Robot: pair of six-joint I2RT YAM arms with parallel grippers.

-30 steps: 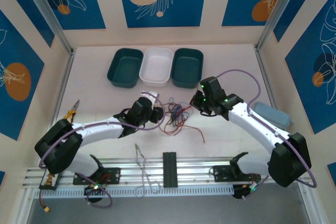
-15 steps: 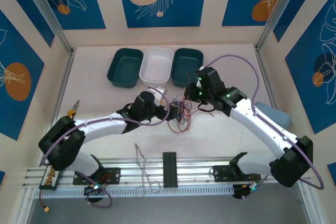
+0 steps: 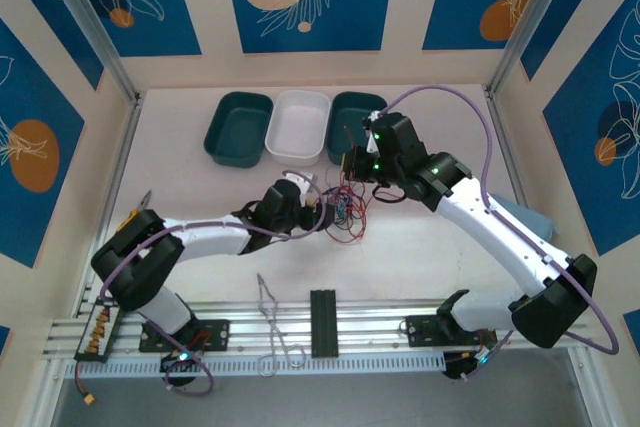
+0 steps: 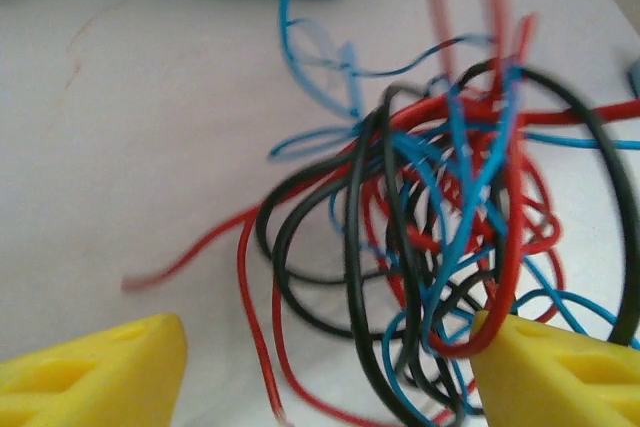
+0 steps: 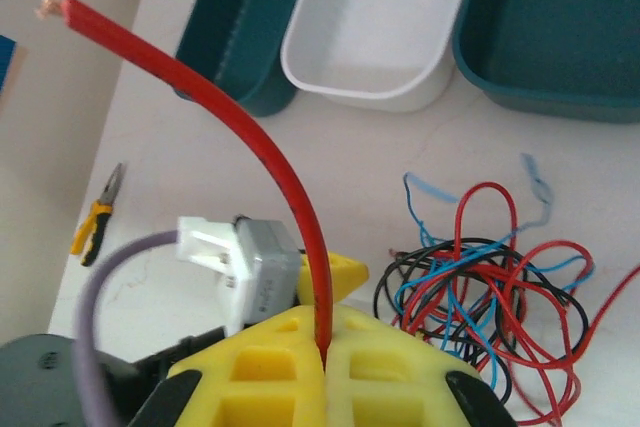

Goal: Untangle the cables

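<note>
The cables [image 3: 343, 213] are a tangle of thin red, black and blue strands on the white table, in front of the trays. My left gripper [image 3: 318, 215] sits low at the tangle's left side. In the left wrist view it [image 4: 330, 377] is open, with black, red and blue loops [image 4: 440, 237] lying between its yellow fingers [image 4: 100, 372] and a red strand hooked over the right fingertip. My right gripper [image 3: 352, 162] hangs above the tangle's far side. It [image 5: 325, 347] is shut on a single red cable [image 5: 290, 177] whose bare end sticks up.
A teal tray [image 3: 238, 129], a white tray [image 3: 298, 127] and another teal tray [image 3: 357, 119] stand in a row at the back. Yellow-handled pliers [image 5: 97, 212] lie at the left. A pair of long metal forceps and a black block [image 3: 323, 324] rest on the near rail.
My right gripper has risen toward the trays, drawing the red cable and tangle back. My left gripper has pushed right into the tangle, and its jaws have spread apart.
</note>
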